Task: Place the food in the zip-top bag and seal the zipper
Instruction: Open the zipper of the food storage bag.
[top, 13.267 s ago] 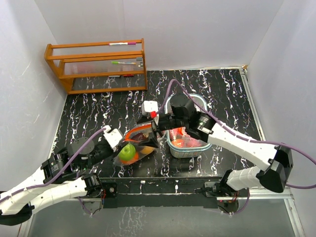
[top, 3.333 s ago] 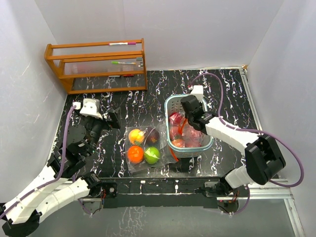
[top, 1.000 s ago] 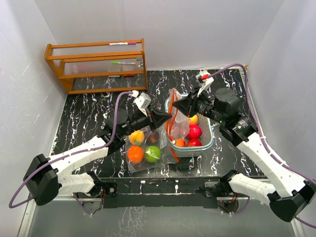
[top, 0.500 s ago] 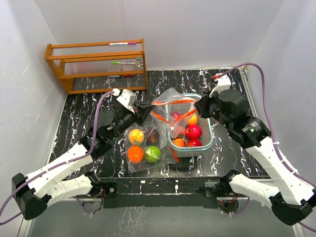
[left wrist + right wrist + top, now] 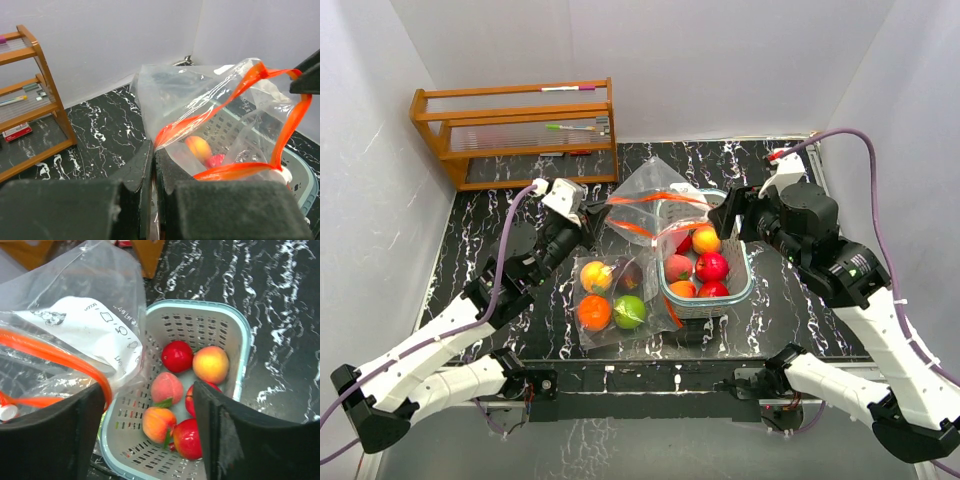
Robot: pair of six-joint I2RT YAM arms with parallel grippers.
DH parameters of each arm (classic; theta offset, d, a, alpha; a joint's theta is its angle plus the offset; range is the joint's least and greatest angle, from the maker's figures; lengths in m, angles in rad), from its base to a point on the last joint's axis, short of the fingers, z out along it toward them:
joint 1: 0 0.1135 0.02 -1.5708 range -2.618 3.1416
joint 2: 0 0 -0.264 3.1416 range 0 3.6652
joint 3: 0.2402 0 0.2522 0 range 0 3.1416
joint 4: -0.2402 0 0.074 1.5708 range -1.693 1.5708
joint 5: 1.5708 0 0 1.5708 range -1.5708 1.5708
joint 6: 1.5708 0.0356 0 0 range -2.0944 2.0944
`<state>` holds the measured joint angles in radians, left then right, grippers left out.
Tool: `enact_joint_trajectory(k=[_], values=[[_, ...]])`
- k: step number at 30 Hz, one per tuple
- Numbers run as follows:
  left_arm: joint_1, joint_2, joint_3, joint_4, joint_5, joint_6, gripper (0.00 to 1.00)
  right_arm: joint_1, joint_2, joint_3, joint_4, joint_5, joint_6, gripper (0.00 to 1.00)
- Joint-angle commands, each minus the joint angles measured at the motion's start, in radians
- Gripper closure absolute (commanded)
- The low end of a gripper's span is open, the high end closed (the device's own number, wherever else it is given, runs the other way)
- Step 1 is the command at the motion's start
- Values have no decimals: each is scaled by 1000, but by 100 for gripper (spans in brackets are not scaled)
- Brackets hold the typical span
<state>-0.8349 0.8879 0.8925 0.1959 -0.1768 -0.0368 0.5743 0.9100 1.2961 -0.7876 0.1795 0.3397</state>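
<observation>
A: You're at the bag-opening step. The zip-top bag (image 5: 650,195) hangs in the air between your two arms, mouth spread, above the basket (image 5: 751,275) at its 10 o'clock rim. The food (image 5: 698,262) lies heaped on the basket floor, and as far as I can judge none of it is in this bag yet.

B: Check your grips. Your left gripper (image 5: 152,150) is pinched tight on the orange zipper strip at the bag's 9 o'clock edge. Your right gripper (image 5: 723,215) is at the bag's 3 o'clock. Its wrist view shows the jaws wide apart, with the strip meeting the inner face of one finger (image 5: 75,430). I can't tell whether the strip is hooked there or only leaning.

A: Next, I'd say you need one arm free to fetch fruit without the mouth closing. On the left pinch alone the bag will likely sag.

B: Your left arm stretches from 7 o'clock up to the bag, wrist about level, gripper pointing to 3 o'clock. Your right arm has its elbow high at 4 o'clock. The forearm doubles back toward 10, and the wrist tips down over the basket.

A: Mind the flat bag (image 5: 608,295) holding four fruits. It lies on the table at 5 o'clock of your left gripper.
</observation>
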Motion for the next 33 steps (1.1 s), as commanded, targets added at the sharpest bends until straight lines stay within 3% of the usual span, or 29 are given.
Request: enact_joint_trajectory(k=[1, 6, 11, 18, 23, 27, 33], values=[[13, -38, 42, 18, -32, 9, 100, -12, -30, -7, 139, -163, -25, 23], [13, -39, 68, 10, -34, 27, 100, -12, -4, -19, 246, -306, -1, 17], [13, -55, 128, -47, -110, 107, 100, -12, -75, -63, 544, -562, 38, 11], [14, -104, 195, -89, -173, 201, 100, -12, -84, -12, 652, -699, 75, 4], [13, -146, 218, -147, -258, 265, 100, -12, -42, 10, 402, -443, 48, 5], [14, -185, 191, -209, -292, 251, 100, -12, 16, -61, 219, -238, 56, 8], [13, -209, 110, -269, -319, 198, 100, -11, 105, -189, 155, -183, 79, 14]])
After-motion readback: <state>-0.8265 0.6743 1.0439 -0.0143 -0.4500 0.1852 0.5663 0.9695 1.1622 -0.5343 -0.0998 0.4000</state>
